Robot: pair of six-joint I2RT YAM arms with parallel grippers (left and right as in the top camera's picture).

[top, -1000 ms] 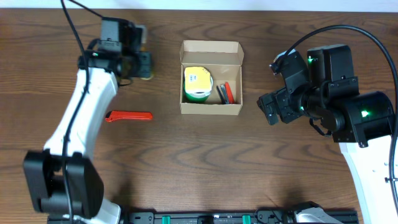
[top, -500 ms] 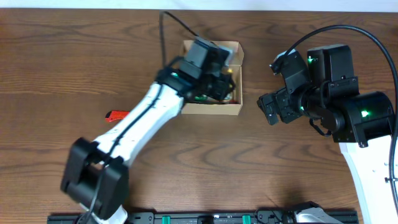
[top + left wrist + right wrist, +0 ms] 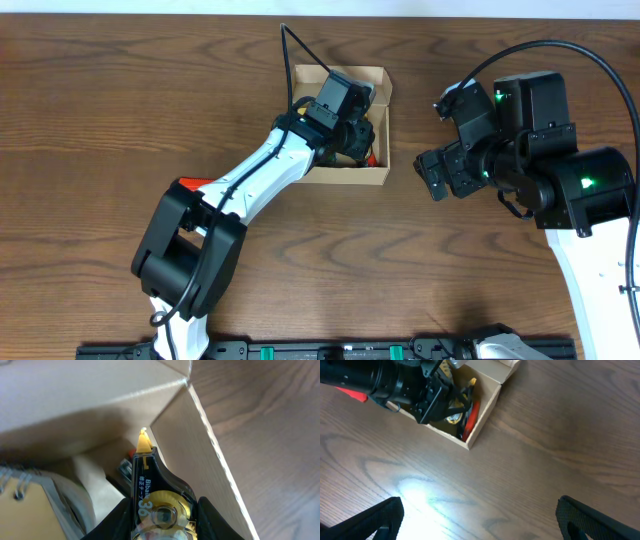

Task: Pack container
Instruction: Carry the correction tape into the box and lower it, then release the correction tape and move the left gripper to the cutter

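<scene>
The container, a tan cardboard box (image 3: 340, 176) with its flap lid open at the back, stands at the table's far middle. It also shows in the right wrist view (image 3: 482, 412) and in the left wrist view (image 3: 200, 430). My left gripper (image 3: 350, 135) is down inside the box, shut on a black and yellow correction tape dispenser (image 3: 160, 505), its yellow tip pointing at the box's inner corner. A red item (image 3: 470, 417) lies in the box by the right wall. My right gripper (image 3: 477, 520) is open and empty above bare table to the right of the box.
A red tool (image 3: 188, 185) lies on the table left of the box, mostly hidden under my left arm. In the left wrist view a light roll-shaped item (image 3: 75, 495) sits in the box beside the dispenser.
My left arm swung from the far left of the table over to the box, and its gripper has gone down into it with the dispenser. The right arm has not moved.
</scene>
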